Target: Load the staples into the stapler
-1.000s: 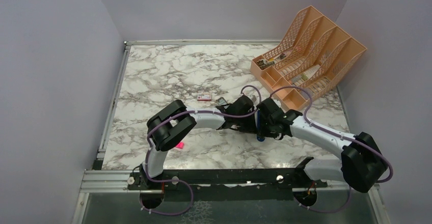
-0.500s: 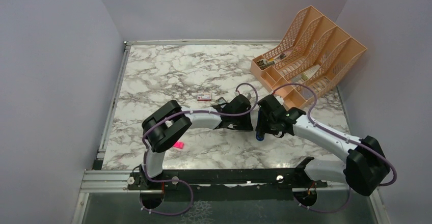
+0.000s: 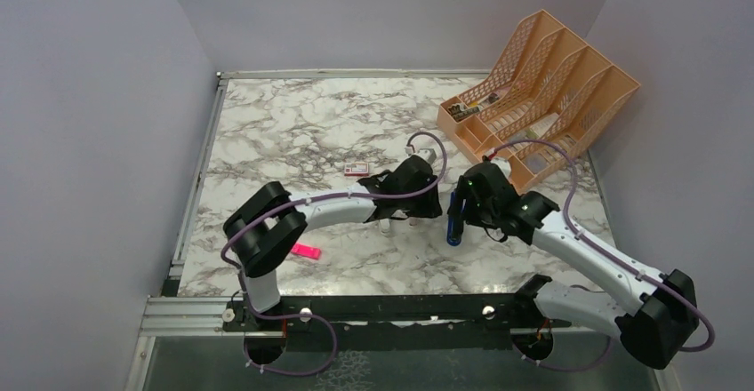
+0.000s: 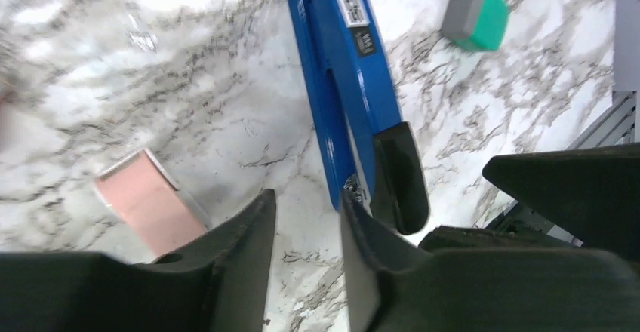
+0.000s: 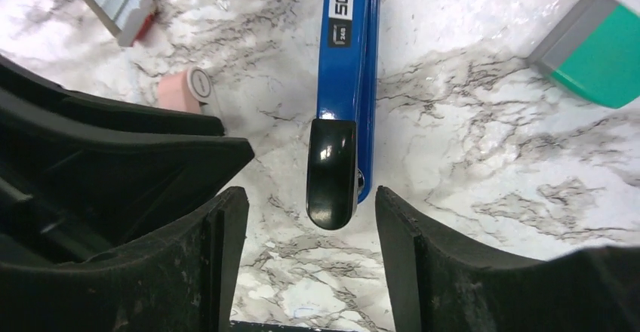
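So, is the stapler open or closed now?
Closed, it seems: the blue stapler lies flat on the marble table, top arm down on its base, no staple channel showing.

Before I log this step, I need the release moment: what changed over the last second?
The left tool and right tool opened and drew apart; the stapler now lies free on the table between them. The box, highlighter and rack stayed put.
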Tool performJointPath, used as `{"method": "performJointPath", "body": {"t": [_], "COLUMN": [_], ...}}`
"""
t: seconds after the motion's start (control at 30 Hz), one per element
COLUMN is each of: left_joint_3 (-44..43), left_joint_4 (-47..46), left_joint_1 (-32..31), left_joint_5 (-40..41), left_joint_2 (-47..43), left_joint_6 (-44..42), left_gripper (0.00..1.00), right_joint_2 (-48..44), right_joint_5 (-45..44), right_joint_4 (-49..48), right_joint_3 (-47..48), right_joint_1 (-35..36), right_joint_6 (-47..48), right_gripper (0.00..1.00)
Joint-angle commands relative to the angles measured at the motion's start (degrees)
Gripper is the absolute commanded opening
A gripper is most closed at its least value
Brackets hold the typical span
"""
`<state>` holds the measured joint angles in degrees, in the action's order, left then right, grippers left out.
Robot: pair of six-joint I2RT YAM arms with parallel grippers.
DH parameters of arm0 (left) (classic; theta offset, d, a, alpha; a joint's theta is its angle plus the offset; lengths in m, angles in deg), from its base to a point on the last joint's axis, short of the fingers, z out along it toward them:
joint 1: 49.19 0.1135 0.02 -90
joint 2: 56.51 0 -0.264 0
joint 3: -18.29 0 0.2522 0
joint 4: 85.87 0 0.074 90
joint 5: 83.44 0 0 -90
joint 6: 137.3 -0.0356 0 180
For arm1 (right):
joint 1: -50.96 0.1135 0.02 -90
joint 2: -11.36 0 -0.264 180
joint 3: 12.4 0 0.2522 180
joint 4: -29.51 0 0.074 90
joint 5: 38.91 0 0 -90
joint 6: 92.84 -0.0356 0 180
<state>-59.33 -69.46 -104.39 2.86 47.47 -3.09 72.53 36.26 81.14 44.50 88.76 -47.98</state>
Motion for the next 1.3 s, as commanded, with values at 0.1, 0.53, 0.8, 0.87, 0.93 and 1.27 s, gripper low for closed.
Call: {"method": "performJointPath", "body": {"t": [0.1, 0.53, 0.8, 0.87, 0.93, 1.27], "left_joint_3": [0.9, 5.9, 2.3, 0.6, -1.1, -3.0], "left_joint_4": [7.5, 25.6, 33.6, 35.2, 36.3, 38.2], "left_joint_1": [0.2, 0.3, 0.3, 0.3, 0.3, 0.3], "left_joint_5": [13.7, 37.7, 44.8, 45.8, 46.6, 48.1], "left_joint_2": [-13.7, -44.0, -59.9, -62.1, -63.8, -67.0], "left_joint_6": [-6.8, -11.8, -15.2, -16.1, -16.9, -18.1], "left_gripper": [0.61, 0.95, 0.99, 0.99, 0.99, 0.99], "right_joint_2": [-8.2, -16.5, -22.0, -22.4, -22.6, -22.7], "right_joint_5": [-5.6, -21.7, -27.6, -29.0, -30.1, -30.7], "right_joint_4": [2.9, 17.7, 19.6, 20.2, 20.7, 20.1], "right_joint_3": [3.2, 18.5, 25.8, 28.4, 30.8, 33.4], "right_joint_1": [0.2, 0.2, 0.2, 0.2, 0.2, 0.2], "right_joint_6": [3.7, 4.1, 7.9, 9.0, 10.0, 12.5], "right_gripper": [0.83, 1.0, 1.0, 1.0, 1.0, 1.0]}}
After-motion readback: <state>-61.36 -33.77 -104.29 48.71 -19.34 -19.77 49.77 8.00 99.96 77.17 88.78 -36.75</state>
